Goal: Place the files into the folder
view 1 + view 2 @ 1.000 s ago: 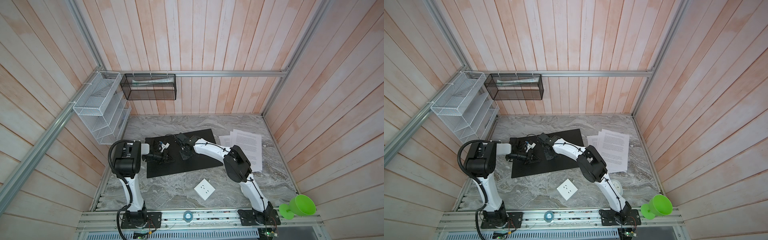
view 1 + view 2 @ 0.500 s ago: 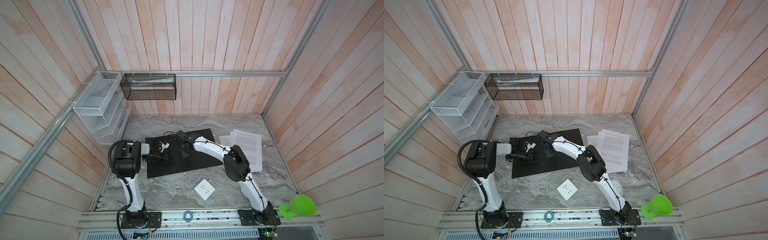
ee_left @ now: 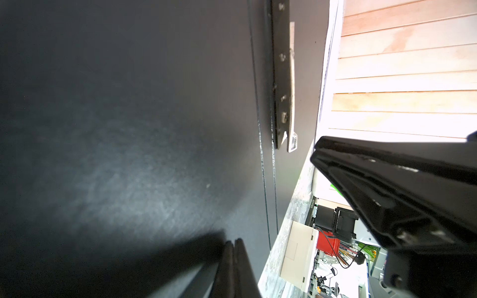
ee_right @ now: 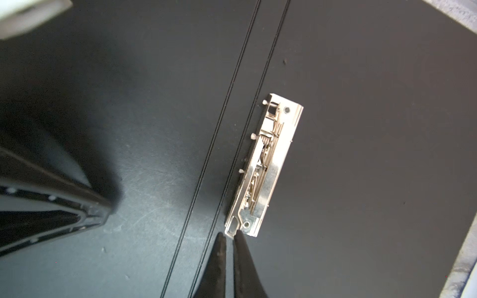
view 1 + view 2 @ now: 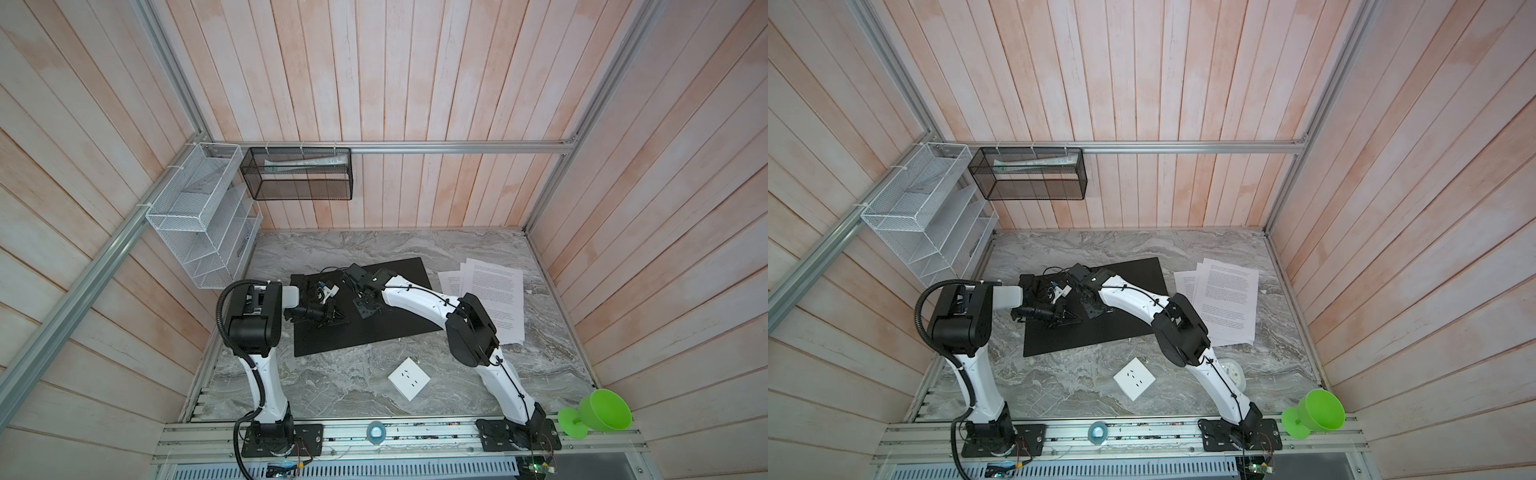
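1. Folder lies open and flat on the table, black inside up, beneath both grippers. Opened this way, its clip can be reached from above.
2. Clip, a silver metal bar, sits just past the fold lines, directly ahead of the right gripper. The gripper's tips touch or nearly touch the clip's near end.
3. The right gripper's jaws are drawn almost together, with only a thin slit between them. Whether they pinch the lever's tab or merely meet it cannot be told. So narrow a set suits a small metal tab, so the step in hand is judged to be working the clip open.
4. The left gripper is closed tight and holds nothing. Its tips are at or just above the black cover, beside the right gripper and across the fold lines from the clip. It is likely placed there to keep the folder from sliding or lifting while the clip is worked.
5. The files, a loose fan of printed sheets, lie on the table outside the folder. They are well apart from both grippers, by the right arm's elbow. None is in the folder yet.
6. A white socket plate lies nearer the arm bases, away from both grippers, and appears to be no part of the job.
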